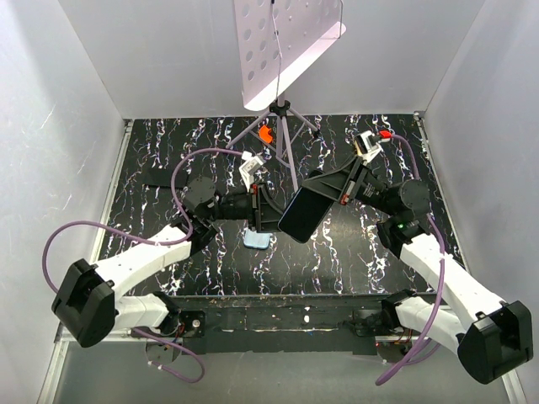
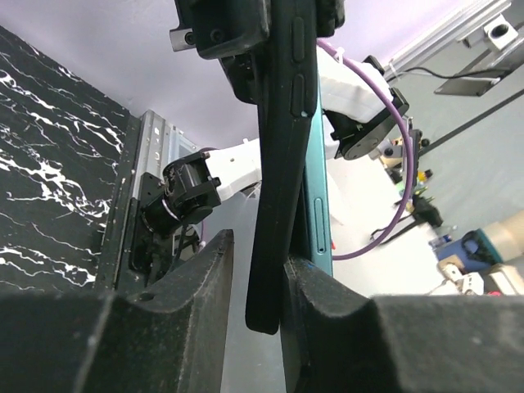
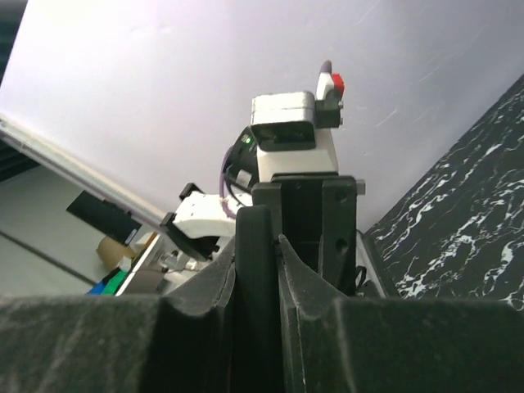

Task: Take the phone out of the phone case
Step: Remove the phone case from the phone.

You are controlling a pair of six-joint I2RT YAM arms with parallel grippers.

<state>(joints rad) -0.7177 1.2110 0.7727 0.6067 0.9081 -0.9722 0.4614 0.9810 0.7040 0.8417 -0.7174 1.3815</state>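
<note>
The dark phone (image 1: pixel 303 212) hangs tilted above the table, and my right gripper (image 1: pixel 330 190) is shut on its upper end. In the right wrist view its edge (image 3: pixel 256 270) is pinched between both pads. My left gripper (image 1: pixel 259 212) reaches in from the left. In the left wrist view the black phone (image 2: pixel 278 164) case stands edge-on between the jaws of that gripper (image 2: pixel 258 254). One pad touches it and a clear gap shows on the other side. A light blue object on the table shows just below the left fingers. The phone's teal edge (image 2: pixel 321 221) runs beside the case.
A tripod (image 1: pixel 282 126) carrying a perforated white board (image 1: pixel 286 50) stands at the back middle, with an orange piece (image 1: pixel 265 135) by its legs. White walls close in the black marbled table (image 1: pixel 362 261) on three sides.
</note>
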